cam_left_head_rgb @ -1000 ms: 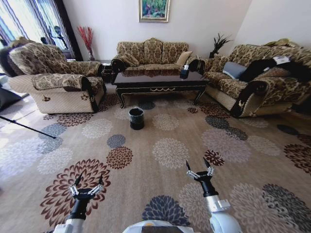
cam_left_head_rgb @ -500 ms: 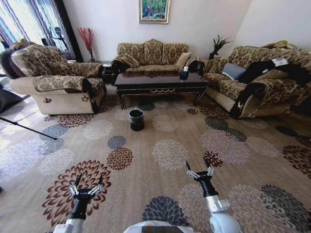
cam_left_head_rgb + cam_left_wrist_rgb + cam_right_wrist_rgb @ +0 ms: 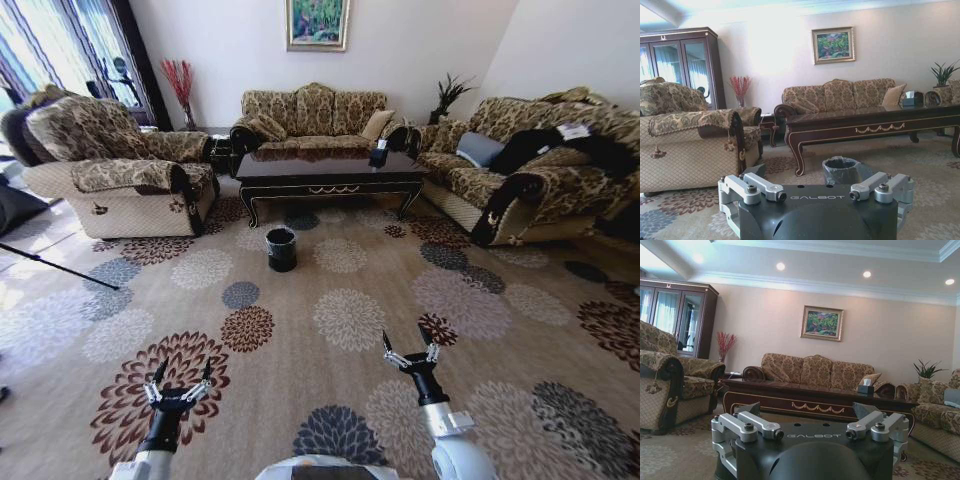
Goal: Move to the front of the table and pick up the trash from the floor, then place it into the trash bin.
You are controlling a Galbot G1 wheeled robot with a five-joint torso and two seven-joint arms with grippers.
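- Your left end effector (image 3: 180,382) hangs low at the near left of the head view, over a brown flower medallion on the floor (image 3: 350,320), its fingers spread and holding nothing.
- Your right end effector (image 3: 410,350) sits at the near right, a little farther forward than the left one, also released and empty.
- The trash bin (image 3: 281,247) stands on the carpet well ahead of both end effectors, slightly nearer the left one's line, just in front of the desk (image 3: 330,168).
- In the left wrist view the trash bin (image 3: 841,169) shows just past the spread fingers, with the desk (image 3: 875,122) right behind it.
- The right wrist view looks over its open fingers at the desk (image 3: 815,395) and the sofa (image 3: 815,372) beyond.
- You cannot make out any trash pieces on the floor from here; they are too small or hidden.
- An armchair (image 3: 110,170) flanks the desk on the left and a second sofa (image 3: 530,170) on the right.
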